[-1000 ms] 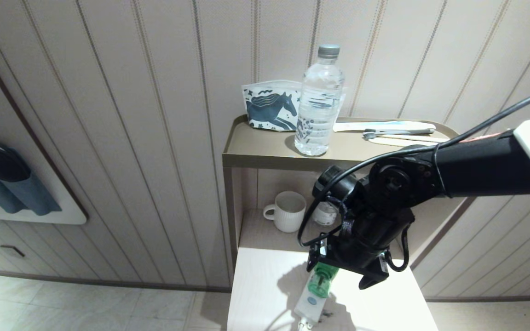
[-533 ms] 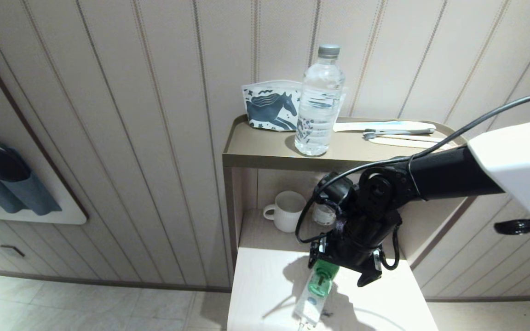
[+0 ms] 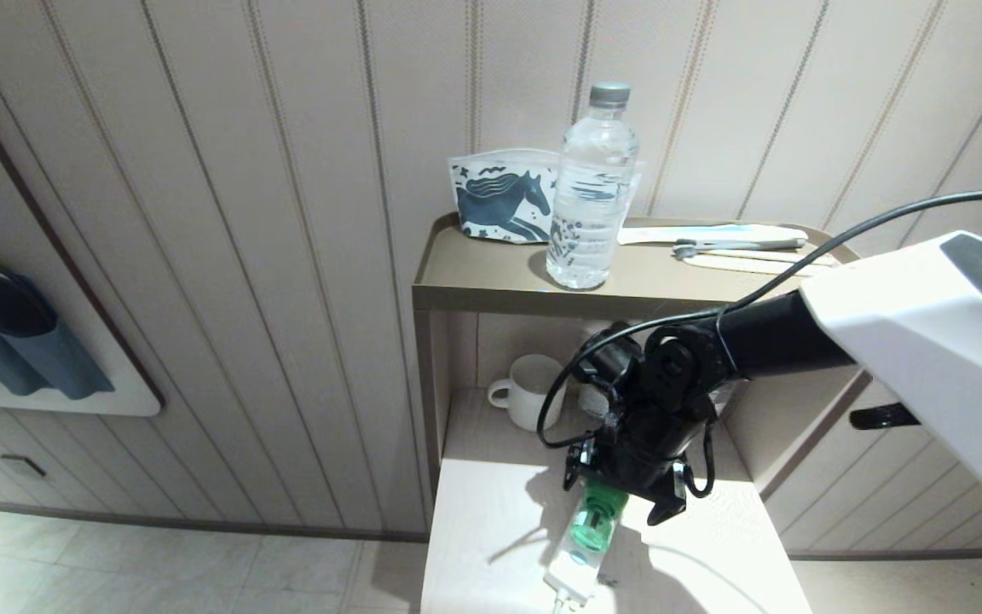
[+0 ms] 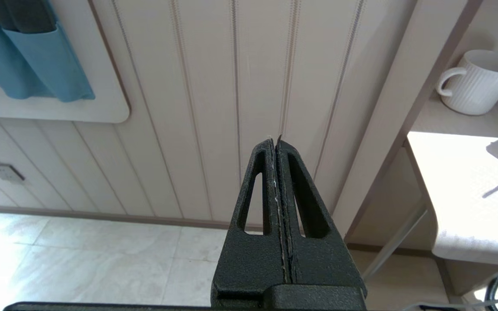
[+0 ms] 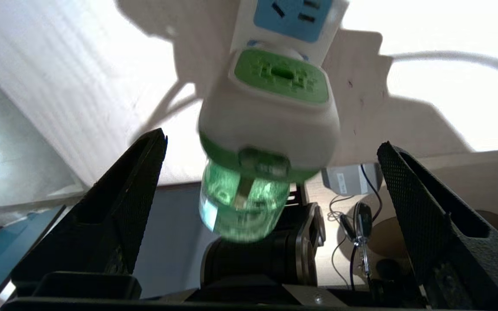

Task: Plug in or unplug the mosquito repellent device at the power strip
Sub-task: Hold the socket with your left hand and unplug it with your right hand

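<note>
Approach is the step I judge myself in: right gripper [image 5: 270,181] jaws wide apart, flanking but not touching the mosquito repellent device [image 5: 266,129] seated in the power strip [image 3: 574,570], so next I must close squarely on its head; left gripper [image 4: 277,181] parked, pressed together.

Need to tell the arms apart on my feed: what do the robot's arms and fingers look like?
The right arm has a white shell over a black tube and black wrist, with a black cable looping alongside. The right gripper has black, wedge-shaped fingers with dimpled inner faces. The left gripper has matte black triangular fingers with cut-out slots.
</note>
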